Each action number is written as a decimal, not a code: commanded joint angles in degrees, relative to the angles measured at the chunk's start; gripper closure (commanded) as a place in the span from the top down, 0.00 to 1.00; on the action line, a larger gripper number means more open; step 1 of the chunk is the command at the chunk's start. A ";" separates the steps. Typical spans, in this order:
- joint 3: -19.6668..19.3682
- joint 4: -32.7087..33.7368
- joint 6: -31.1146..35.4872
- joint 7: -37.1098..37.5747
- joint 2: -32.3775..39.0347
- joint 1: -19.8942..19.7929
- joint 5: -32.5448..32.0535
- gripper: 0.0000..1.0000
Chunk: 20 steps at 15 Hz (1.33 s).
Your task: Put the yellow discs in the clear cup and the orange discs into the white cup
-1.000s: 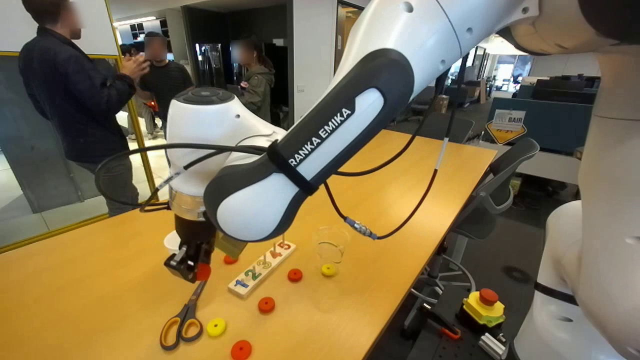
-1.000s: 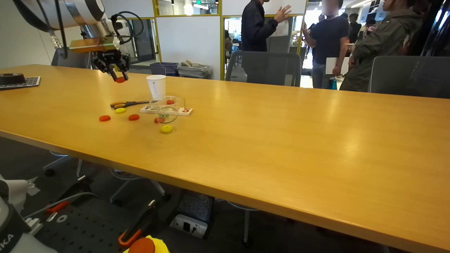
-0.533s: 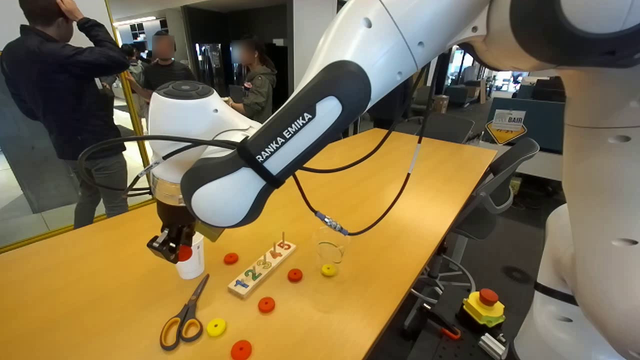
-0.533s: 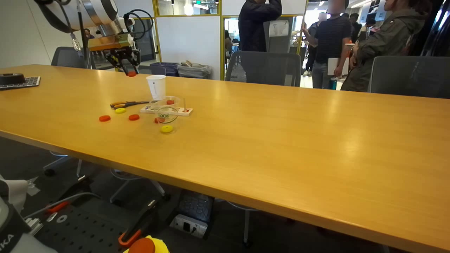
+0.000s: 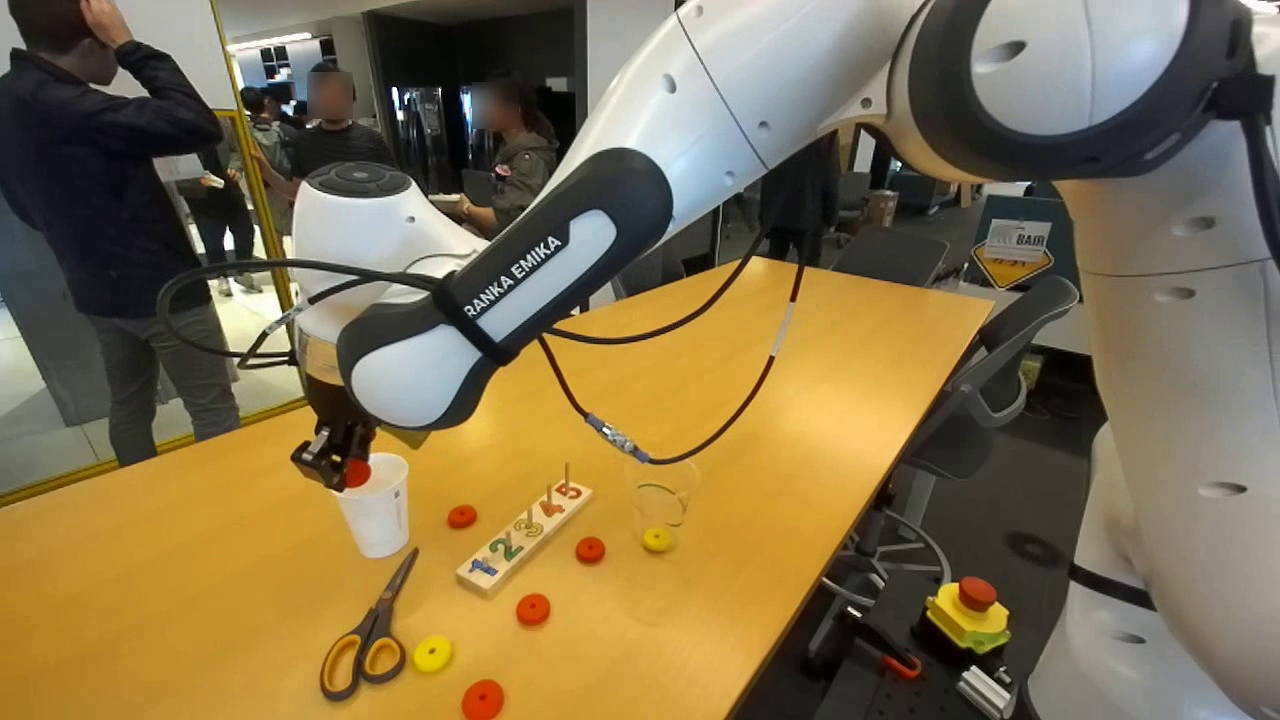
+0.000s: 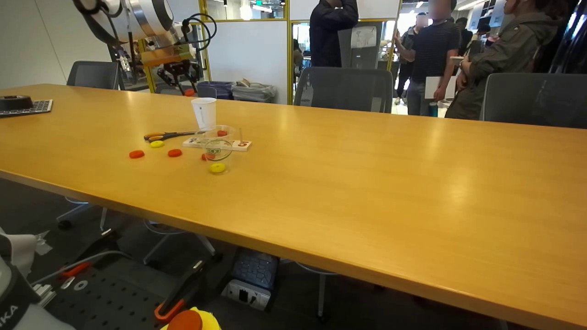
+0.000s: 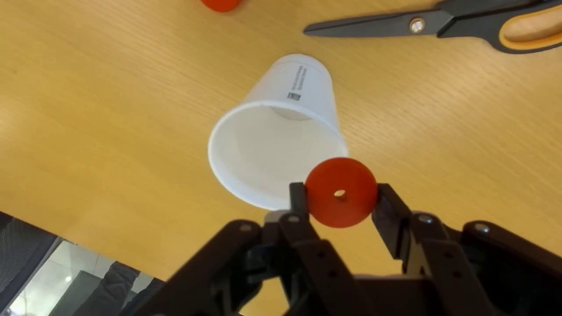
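My gripper (image 7: 341, 195) is shut on an orange disc (image 7: 340, 175), gripping its edges between the fingertips. The disc overlaps the rim of the upright white cup (image 7: 303, 87) in the wrist view; in an exterior view it hangs slightly above and left of that white cup (image 6: 204, 114). The inside of the cup shows bare white. Several orange discs (image 5: 533, 610) lie on the table. One yellow disc (image 5: 433, 654) lies beside the scissors. Another yellow disc (image 5: 657, 540) appears at the bottom of the clear cup (image 5: 664, 490), which stands farther off.
Scissors (image 5: 372, 630) with yellow-lined handles lie close to the white cup. A wooden strip (image 5: 525, 537) with numbers and upright pegs rests between the two cups. The table edge (image 5: 800, 610) runs near the clear cup, and chairs and people are beyond the table.
My gripper has carried the orange disc over to the white cup, moving rightward in an exterior view. The white cup, earlier mostly hidden behind the gripper, now shows. The discs on the table stayed put.
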 commanded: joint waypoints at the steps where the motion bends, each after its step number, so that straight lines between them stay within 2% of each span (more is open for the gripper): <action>1: -1.03 5.76 -0.96 -4.56 3.80 -0.74 1.57 0.24; 6: -1.56 8.85 -2.00 -7.47 6.77 -2.29 3.34 0.24; 7: -1.58 9.21 -2.50 -7.57 7.05 -2.43 3.83 0.67; 8: -1.51 9.59 -2.78 -7.88 7.33 -2.62 4.42 0.68; 12: -0.89 10.99 -5.27 -9.45 7.34 -3.30 7.10 0.97; 13: -0.89 11.26 -6.07 -9.86 7.10 -3.35 7.44 1.00; 15: -0.85 11.69 -7.36 -11.55 6.54 -3.64 7.63 1.00; 20: 2.45 11.73 -17.47 -26.80 4.18 -8.73 12.42 1.00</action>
